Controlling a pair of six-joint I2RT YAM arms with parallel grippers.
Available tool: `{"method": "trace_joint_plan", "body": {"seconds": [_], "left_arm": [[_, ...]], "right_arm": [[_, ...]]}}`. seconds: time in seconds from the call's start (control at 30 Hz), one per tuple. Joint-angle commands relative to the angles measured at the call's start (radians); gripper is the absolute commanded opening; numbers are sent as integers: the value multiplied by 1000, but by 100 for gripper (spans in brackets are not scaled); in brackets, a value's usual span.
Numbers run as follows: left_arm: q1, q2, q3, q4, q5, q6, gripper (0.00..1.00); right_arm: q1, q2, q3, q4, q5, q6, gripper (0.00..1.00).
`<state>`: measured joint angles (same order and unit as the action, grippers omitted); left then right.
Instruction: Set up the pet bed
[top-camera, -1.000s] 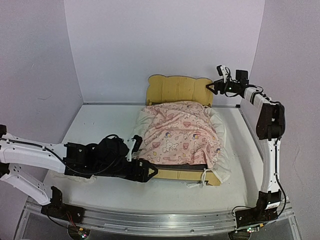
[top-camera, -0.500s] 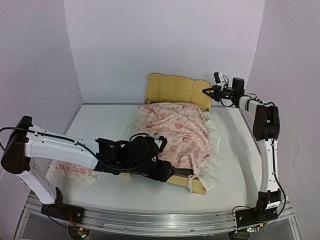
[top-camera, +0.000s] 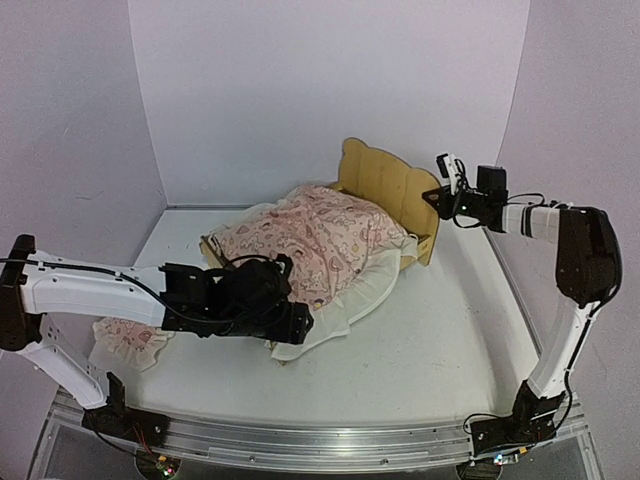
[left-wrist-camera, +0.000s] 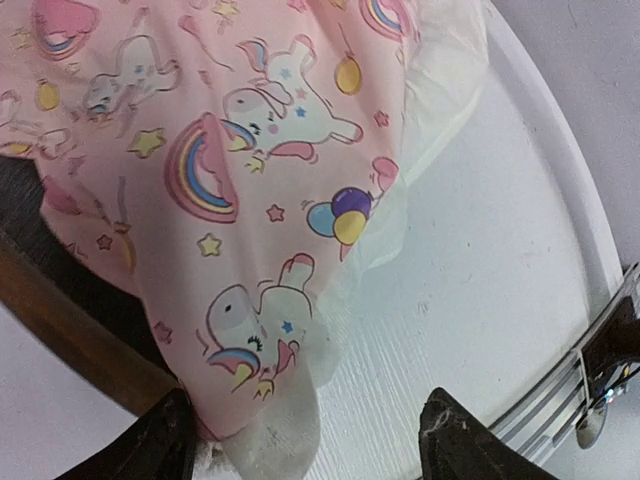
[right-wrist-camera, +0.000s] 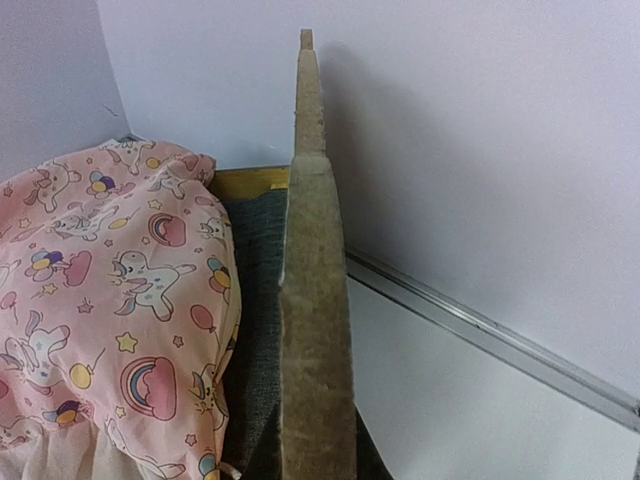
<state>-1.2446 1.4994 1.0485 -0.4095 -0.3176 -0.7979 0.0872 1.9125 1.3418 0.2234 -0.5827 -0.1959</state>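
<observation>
The pet bed (top-camera: 388, 186) stands skewed on the table, its wavy plywood headboard at the back right and its foot towards the front left. A pink unicorn blanket (top-camera: 318, 232) lies over it. My right gripper (top-camera: 437, 197) is shut on the headboard's right edge (right-wrist-camera: 315, 300), seen end-on, with the dark grey mattress pad (right-wrist-camera: 258, 290) beside it. My left gripper (top-camera: 293, 335) is at the foot corner. It stands open (left-wrist-camera: 310, 445), and the blanket's white ruffled corner (left-wrist-camera: 270, 425) hangs between the fingers (left-wrist-camera: 165, 445). A wooden rail (left-wrist-camera: 80, 335) shows under the blanket.
A small pink ruffled pillow (top-camera: 128, 340) lies on the table at the front left, under my left arm. Lilac walls close in the back and both sides. The metal rail (top-camera: 320, 440) runs along the near edge.
The bed has swung round, its foot to the left and its headboard towards the right wall. My right gripper closed on the headboard edge. My left arm moved a little towards the back.
</observation>
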Motion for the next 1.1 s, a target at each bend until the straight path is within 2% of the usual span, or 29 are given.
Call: {"method": "trace_joint_plan", "body": {"seconds": [0.0,0.2,0.3,0.33,0.37,0.4,0.47,0.5,0.57,0.67,0.77,0.9,1.0,1.07], "left_arm": [[93,-118,-24,-22,-48,-22,79],[184,-141,-17,-15,-50,52,86],[249,-151,-14,18,2,91,88],[273,-156,-23,39,24,106,89],[297,-160,-29,62,50,132,89],[325,-161,-38,79,76,139,90],[393,-167,-53,101,134,158,90],[426,-170,-58,110,160,169,90],[485,-169,-64,139,228,203,90],[507,-127,-47,163,310,239,89],[509,-106,-77,229,390,247,89],[508,-64,-93,260,417,236,85],[508,-29,-93,256,401,229,81],[508,-9,-96,255,403,227,79]], "right_arm": [[-64,-215,-143,8,379,130,0],[-67,-378,-334,-91,487,179,0],[-66,-450,-437,-105,496,247,0],[-67,-469,-458,-109,483,257,4],[-67,-483,-472,-123,477,266,14],[-66,-495,-466,-146,471,269,29],[-66,-509,-411,-266,512,268,56],[-67,-514,-374,-331,542,269,66],[-66,-536,-314,-456,606,315,81],[-65,-608,-287,-554,641,375,95],[-25,-701,-280,-623,687,358,98],[124,-773,-238,-712,751,304,98],[219,-782,-236,-746,666,322,98],[261,-769,-270,-735,483,351,98]]}}
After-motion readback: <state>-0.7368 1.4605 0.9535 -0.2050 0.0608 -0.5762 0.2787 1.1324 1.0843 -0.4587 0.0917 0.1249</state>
